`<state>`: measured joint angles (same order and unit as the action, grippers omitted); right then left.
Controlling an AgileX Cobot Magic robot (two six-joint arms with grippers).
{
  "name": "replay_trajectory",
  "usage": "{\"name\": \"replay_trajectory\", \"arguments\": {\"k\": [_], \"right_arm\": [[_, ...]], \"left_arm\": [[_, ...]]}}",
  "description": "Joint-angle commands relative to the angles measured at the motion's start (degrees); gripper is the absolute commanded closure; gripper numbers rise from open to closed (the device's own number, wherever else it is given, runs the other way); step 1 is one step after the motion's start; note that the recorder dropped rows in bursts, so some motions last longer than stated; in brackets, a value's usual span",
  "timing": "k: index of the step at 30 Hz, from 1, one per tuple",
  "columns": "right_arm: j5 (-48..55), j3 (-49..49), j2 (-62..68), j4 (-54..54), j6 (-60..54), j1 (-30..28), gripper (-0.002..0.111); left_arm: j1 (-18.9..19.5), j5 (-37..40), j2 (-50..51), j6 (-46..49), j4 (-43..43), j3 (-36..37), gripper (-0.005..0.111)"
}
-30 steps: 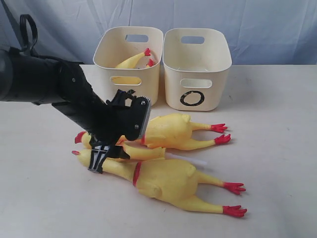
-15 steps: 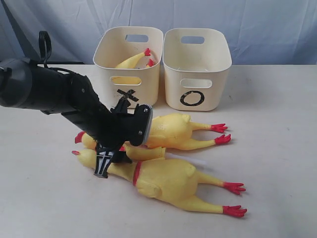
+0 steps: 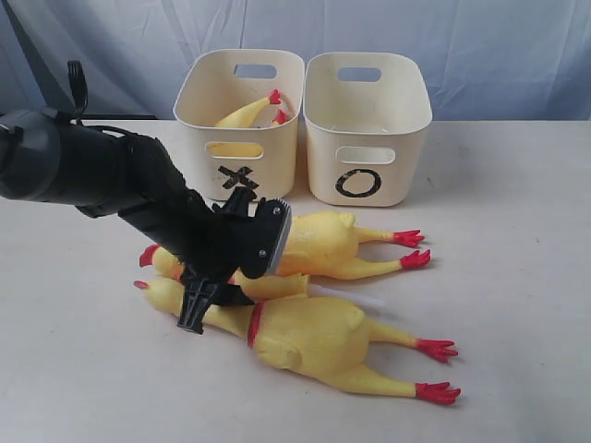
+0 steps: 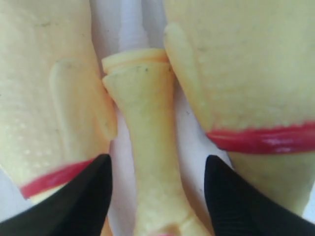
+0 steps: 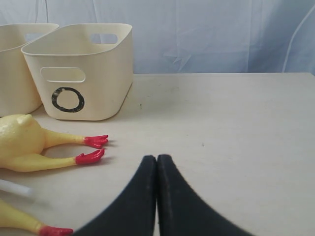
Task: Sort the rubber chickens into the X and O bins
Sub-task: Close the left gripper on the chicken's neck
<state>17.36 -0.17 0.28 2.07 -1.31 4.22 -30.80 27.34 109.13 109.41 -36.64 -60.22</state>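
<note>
Two large rubber chickens lie side by side on the table, one farther back [image 3: 319,242] and one nearer [image 3: 309,334]. A smaller chicken [image 3: 272,284] lies between them. My left gripper [image 3: 205,297] reaches down over that small chicken. In the left wrist view the gripper [image 4: 158,160] is open, its black fingers [image 4: 83,196] straddling the small chicken's narrow body [image 4: 147,123] with table showing on both sides. Another chicken [image 3: 245,113] lies in the X bin [image 3: 242,175]. The O bin [image 3: 367,125] stands beside it. My right gripper [image 5: 157,158] is shut on nothing, high over bare table.
A blue-grey cloth [image 3: 480,46] hangs behind the bins. The far large chicken's red feet [image 5: 91,147] point toward my right gripper. The left arm's black body [image 3: 102,175] stretches in from the left, above the table.
The left arm has shifted a little to the right and lower over the small chicken, uncovering the X mark on the bin. Its jaws stand the same width.
</note>
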Motion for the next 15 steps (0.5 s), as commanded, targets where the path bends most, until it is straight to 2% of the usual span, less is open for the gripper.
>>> {"name": "replay_trajectory", "arguments": {"k": [1, 11, 15], "right_arm": [[-0.7, 0.2, -0.3, -0.1, -0.1, -0.2, 0.108], [-0.7, 0.2, -0.3, -0.1, -0.1, -0.2, 0.108], [-0.7, 0.2, -0.3, -0.1, -0.1, -0.2, 0.108]], "left_arm": [[-0.4, 0.7, 1.6, 0.1, -1.1, 0.2, 0.053], [-0.4, -0.4, 3.3, 0.3, -1.4, 0.2, 0.053], [-0.4, -0.4, 4.2, 0.3, -1.4, 0.2, 0.062]]}}
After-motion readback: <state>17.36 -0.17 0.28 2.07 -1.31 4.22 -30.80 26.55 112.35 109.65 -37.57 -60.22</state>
